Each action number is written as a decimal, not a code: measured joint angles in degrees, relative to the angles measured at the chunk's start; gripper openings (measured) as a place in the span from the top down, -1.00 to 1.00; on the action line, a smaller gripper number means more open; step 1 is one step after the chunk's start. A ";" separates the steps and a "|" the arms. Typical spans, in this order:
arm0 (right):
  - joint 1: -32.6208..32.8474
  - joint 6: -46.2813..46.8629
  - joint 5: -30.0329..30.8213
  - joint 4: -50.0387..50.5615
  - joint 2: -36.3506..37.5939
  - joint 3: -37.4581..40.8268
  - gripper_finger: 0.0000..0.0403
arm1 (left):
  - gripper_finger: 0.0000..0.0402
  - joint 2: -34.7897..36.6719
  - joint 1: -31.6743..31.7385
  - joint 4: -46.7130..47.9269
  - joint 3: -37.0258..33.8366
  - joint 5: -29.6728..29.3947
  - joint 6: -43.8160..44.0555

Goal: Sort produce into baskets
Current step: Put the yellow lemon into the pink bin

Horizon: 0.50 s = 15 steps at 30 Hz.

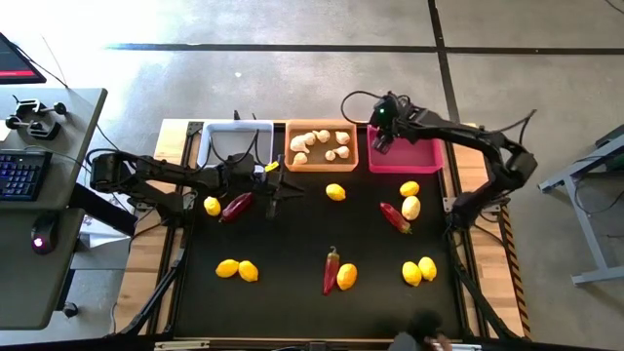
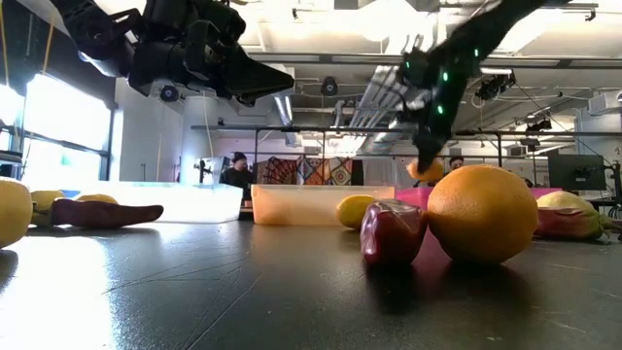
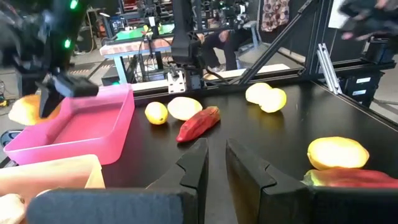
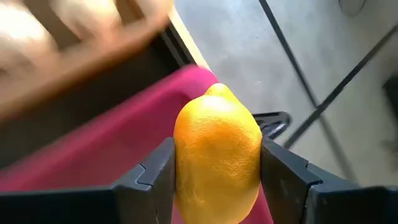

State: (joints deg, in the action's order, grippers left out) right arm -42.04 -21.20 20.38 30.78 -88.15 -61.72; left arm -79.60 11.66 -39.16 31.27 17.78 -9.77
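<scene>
My right gripper is shut on a yellow lemon above the left end of the magenta bin. The lemon also shows in the low view and the left wrist view. My left gripper hovers over the table near a dark red chili, empty, its fingers a narrow gap apart. The orange bin holds several garlic bulbs. The white bin stands at the far left. Lemons and chilis lie scattered on the black table. My right gripper pinches the lemon between its two fingers, one on each of its long sides. The fingers come from above, slanting down, and the lemon's pointed end faces away from the wrist. The lemon is lifted clear, over the magenta bin.
Loose produce lies near the table's right edge: a lemon, a paler yellow fruit, a chili and two lemons. Two more lemons lie at the near left. A desk with a keyboard stands left of the table.
</scene>
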 joint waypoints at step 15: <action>-7.04 -25.30 -6.51 -10.79 -12.79 1.89 0.16 | 0.79 0.01 0.00 -0.07 -0.02 -0.02 -0.41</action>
State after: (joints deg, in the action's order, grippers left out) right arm -49.08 -46.50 13.87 19.99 -100.95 -59.83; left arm -79.59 11.66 -39.22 31.24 17.76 -10.17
